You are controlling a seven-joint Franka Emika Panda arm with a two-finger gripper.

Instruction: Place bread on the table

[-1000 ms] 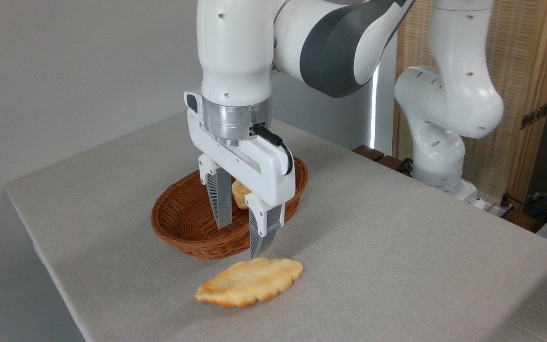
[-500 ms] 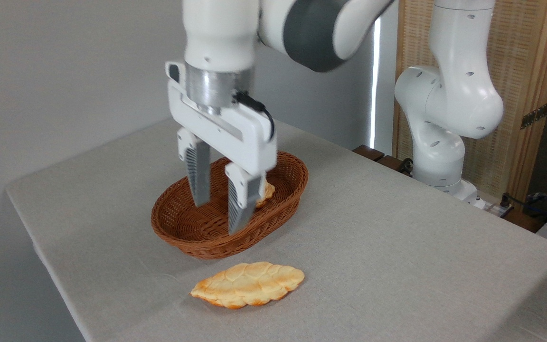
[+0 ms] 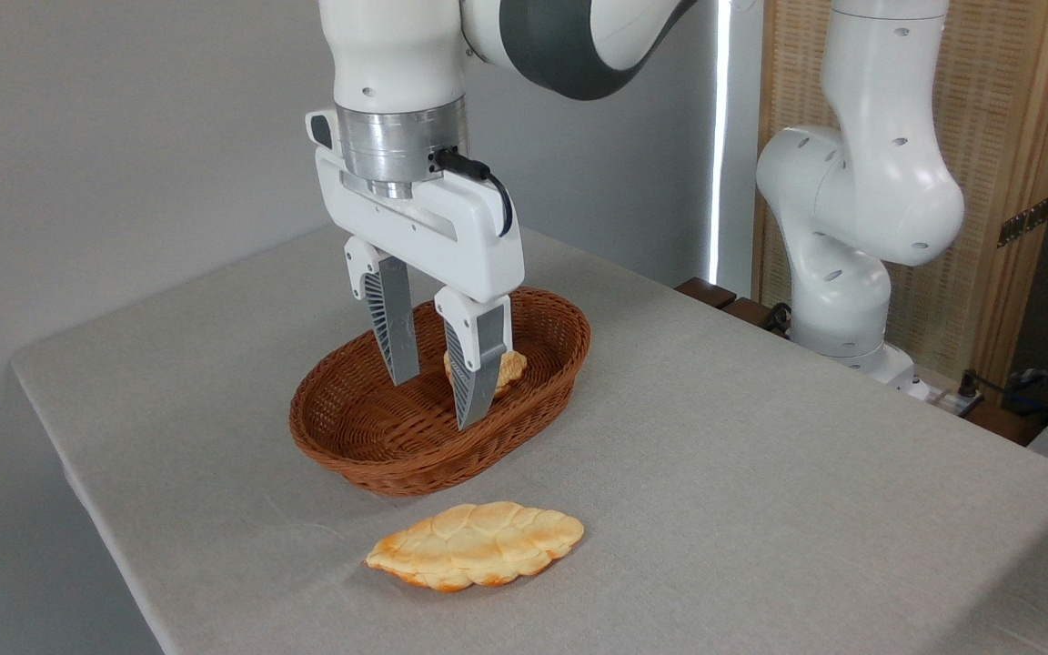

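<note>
Table (image 3: pixel 760 473): grey-beige cloth, rounded corners, fills most of the view. Its far edge runs up to a plain grey wall on the left and a wood-and-cane panel on the right.

Arm (image 3: pixel 851 200): white Panda with dark grey joint covers. Base sits off the far right edge of the table; the upper links go out of the top of the frame and come back down over the centre-left, wrist pointing straight down. A black cable loops off the wrist flange.

Basket (image 3: pixel 378 459): brown oval wicker, centre-left on the table, long axis running near-left to far-right. Bun (image 3: pixel 513 366): small, round, golden, lying in the far-right part of the basket, partly hidden behind one finger.

Bread (image 3: pixel 475 544): long, flat, leaf-shaped, golden with a segmented glossy top and scalloped edges. Lies flat on the cloth just in front of the basket's near rim, a narrow strip of cloth between them. Nothing touching it.

Gripper (image 3: pixel 440 396): white body, two ribbed grey fingers (image 3: pixel 394 327) pointing down, hanging above the basket interior. Fingers parted by a clear gap, roughly one finger's own length, nothing held between them. Tips look level with or just above the rim; cannot tell whether the right finger touches the bun or just stands in front of it. Well apart from the bread.
</note>
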